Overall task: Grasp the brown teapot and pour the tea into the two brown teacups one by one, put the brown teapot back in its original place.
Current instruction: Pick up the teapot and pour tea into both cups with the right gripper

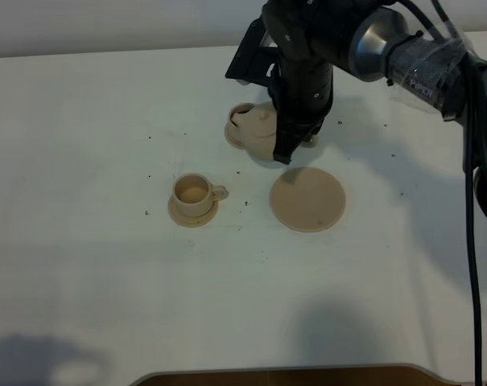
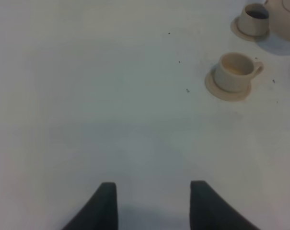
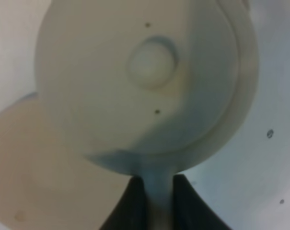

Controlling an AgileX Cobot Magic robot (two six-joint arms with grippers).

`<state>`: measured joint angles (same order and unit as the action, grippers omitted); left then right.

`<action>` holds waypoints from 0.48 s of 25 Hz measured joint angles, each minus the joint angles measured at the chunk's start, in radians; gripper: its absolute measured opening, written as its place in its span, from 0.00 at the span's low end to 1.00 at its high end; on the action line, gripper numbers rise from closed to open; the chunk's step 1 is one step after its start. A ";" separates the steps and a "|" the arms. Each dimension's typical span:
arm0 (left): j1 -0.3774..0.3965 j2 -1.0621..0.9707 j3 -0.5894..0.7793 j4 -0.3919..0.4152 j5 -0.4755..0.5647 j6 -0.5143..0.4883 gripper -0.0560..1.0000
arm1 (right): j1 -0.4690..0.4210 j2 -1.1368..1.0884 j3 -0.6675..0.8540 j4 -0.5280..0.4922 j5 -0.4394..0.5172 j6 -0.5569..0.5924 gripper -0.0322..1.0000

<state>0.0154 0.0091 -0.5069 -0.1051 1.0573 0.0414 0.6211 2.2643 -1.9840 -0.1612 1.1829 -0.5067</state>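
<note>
My right gripper (image 1: 289,143) is shut on the ring handle of the brown teapot (image 1: 262,129) and holds it just above the table, behind its wide saucer (image 1: 307,199). The right wrist view shows the lid knob (image 3: 152,62) from above, with the handle between the fingers (image 3: 135,203). The far teacup (image 1: 237,121) sits at the teapot's left side, partly hidden by it, and shows better in the left wrist view (image 2: 252,19). The near teacup (image 1: 195,195) stands on its saucer, also seen in the left wrist view (image 2: 233,72). My left gripper (image 2: 154,206) is open and empty, high over bare table.
The white table (image 1: 82,265) has small dark specks around the cups. The right arm (image 1: 404,56) and its cables (image 1: 472,201) run along the right side. The table's front edge (image 1: 291,371) is at the bottom.
</note>
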 joint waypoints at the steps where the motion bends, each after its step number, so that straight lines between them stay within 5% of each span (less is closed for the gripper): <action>1: 0.000 0.000 0.000 0.000 0.000 0.000 0.39 | -0.001 0.000 -0.001 -0.001 0.002 0.000 0.15; 12: 0.000 0.000 0.000 0.000 -0.001 0.000 0.39 | 0.082 -0.083 -0.002 -0.060 0.039 -0.014 0.15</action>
<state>0.0154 0.0091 -0.5069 -0.1051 1.0564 0.0414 0.7031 2.1808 -1.9858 -0.2215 1.2218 -0.5206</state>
